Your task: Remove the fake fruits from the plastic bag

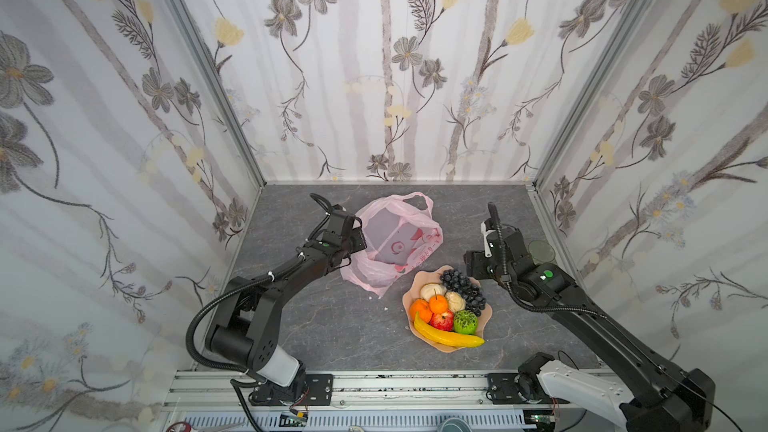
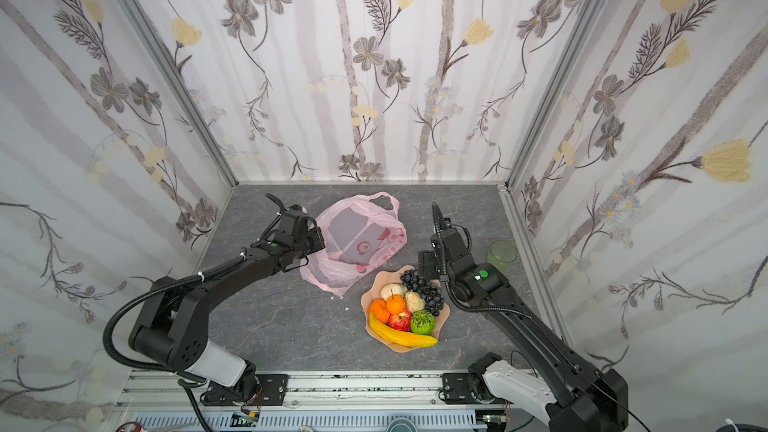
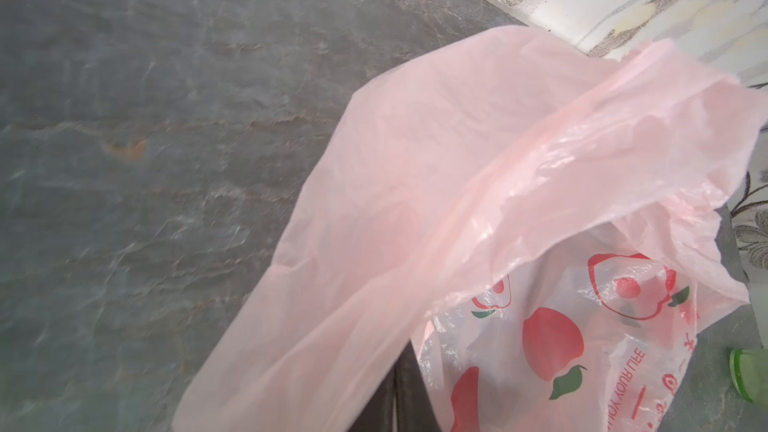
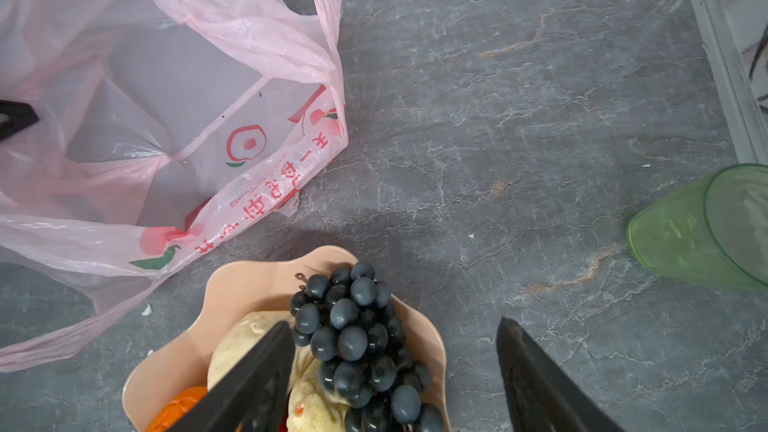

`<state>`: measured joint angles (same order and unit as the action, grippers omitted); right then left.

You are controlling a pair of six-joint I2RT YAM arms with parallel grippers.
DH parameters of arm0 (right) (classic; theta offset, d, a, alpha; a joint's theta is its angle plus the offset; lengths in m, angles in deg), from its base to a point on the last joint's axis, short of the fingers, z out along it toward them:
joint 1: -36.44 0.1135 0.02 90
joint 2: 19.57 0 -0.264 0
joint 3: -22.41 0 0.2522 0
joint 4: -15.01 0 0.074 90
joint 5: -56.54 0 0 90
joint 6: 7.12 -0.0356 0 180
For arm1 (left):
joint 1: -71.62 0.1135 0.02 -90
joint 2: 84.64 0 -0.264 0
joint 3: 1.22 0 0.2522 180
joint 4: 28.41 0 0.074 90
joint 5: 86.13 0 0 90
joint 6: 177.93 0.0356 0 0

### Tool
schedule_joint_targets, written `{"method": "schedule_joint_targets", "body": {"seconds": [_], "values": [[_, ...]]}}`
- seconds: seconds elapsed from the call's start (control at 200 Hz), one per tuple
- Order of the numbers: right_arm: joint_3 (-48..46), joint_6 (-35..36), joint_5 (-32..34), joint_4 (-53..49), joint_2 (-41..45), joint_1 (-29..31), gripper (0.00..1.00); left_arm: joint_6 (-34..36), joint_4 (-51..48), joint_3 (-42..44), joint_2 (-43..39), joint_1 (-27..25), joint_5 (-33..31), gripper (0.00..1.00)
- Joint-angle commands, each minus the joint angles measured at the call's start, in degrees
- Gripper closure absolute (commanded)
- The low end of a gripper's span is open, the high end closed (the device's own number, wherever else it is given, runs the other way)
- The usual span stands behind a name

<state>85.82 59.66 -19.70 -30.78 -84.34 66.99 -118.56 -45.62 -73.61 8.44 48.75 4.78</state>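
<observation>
Clearly, left gripper [image 1: 360, 241] pinches the plastic bag [image 3: 457, 201], red-printed "LIFE", while right gripper [image 4: 395, 322] jaws spread over grapes [image 4: 353, 342].

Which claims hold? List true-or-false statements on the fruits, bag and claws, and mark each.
1. The grapes lie on the plate. True.
2. The banana is inside the bag. False: it lies on the plate.
3. The right claw is shut on the grapes. False: it is open over them.
4. The left claw is shut on the bag's rim. True.
5. The cup stands on the plate. False: it is on the table, apart.
</observation>
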Motion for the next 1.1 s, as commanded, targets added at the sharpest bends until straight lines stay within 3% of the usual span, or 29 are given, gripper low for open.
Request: {"method": "schedule_joint_targets", "body": {"seconds": [0.0,0.08,0.16,0.26,0.365,0.485,0.684,0.794,1.094], "values": [[-3.9,-6.9,-1.4,4.3,5.3,-1.2,0.15,4.5,-0.3,-8.1,6.7,-0.5,2.9,0.98],[-8.6,-11.6,-2.8,5.2,10.2,-2.4,0.14,6.4,-3.1,-16.3,12.8,-1.1,3.4,0.94],[-13.0,-15.2,-4.9,7.3,14.7,-3.3,0.02,9.0,-7.6,-26.3,18.7,-1.9,1.7,0.84],[-16.7,-18.0,-5.0,8.1,18.6,-4.4,0.00,10.4,-15.7,-36.9,24.6,-2.7,-3.5,0.58],[-18.1,-22.5,-1.0,5.5,20.3,-5.8,0.00,10.7,-19.4,-40.6,25.1,-3.5,-7.5,0.35],[-18.4,-27.8,-1.2,1.3,20.7,-7.5,0.00,10.7,-20.4,-39.5,21.6,-3.8,-8.2,0.21],[-21.5,-29.0,-8.9,-0.1,23.3,-8.4,0.00,8.5,-20.3,-32.7,12.5,-4.4,-7.1,0.10],[-25.2,-31.5,-14.0,1.7,26.3,-8.3,0.00,7.1,-19.7,-27.7,7.7,-4.8,-6.7,0.09],[-29.2,-37.2,-15.0,3.2,27.4,-4.3,0.00,1.2,-11.0,-10.5,-7.0,-5.0,-10.3,0.06]]}}
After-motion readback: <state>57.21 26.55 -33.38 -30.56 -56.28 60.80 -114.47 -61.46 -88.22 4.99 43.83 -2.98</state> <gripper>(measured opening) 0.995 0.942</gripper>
